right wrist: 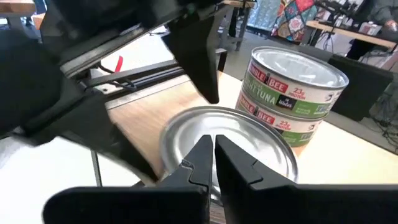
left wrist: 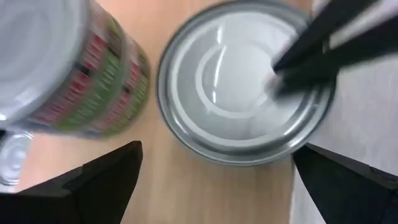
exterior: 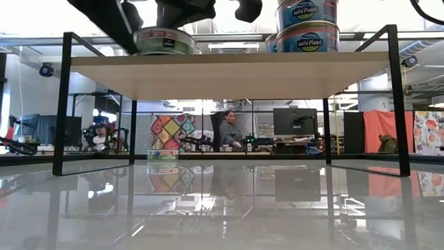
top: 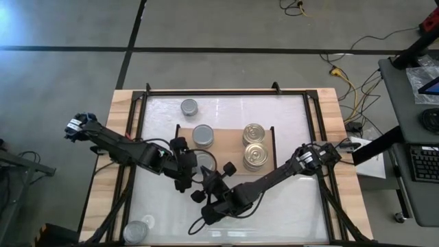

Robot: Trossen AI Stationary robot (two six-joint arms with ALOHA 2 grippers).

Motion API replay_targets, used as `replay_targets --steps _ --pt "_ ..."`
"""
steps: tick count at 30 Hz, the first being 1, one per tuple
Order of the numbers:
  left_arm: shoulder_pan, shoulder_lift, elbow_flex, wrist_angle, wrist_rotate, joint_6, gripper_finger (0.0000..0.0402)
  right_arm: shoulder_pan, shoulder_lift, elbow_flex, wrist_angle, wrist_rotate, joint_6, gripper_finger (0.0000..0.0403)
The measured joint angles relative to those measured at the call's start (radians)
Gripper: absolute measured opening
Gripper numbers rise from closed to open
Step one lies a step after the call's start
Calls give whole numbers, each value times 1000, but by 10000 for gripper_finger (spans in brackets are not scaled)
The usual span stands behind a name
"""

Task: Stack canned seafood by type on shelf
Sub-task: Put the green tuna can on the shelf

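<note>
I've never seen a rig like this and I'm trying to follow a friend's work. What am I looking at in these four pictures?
Two dark robot arms work at a table. One picture looks straight down, one looks level across the tabletop, and two come from cameras on the arms' wrists. On the low wooden shelf stand gold-topped tins, a stack of two silver-topped tins and a single silver tin. Another silver tin sits on the table beyond the shelf. The left gripper has its jaws open on either side of the single tin. The right gripper, jaws shut, points at its lid. Nothing is gripped.
</note>
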Motion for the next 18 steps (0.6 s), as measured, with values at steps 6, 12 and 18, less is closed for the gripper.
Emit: replay_targets --steps 6,12,18 --pt "1 -1 43 -13 -8 0 400 12 -3 21 8 57 -22 12" --pt "1 -1 70 -46 -2 -9 400 38 -5 93 13 88 -115 12" --pt "1 -1 141 -124 5 -93 400 99 -13 224 -84 91 -284 12"
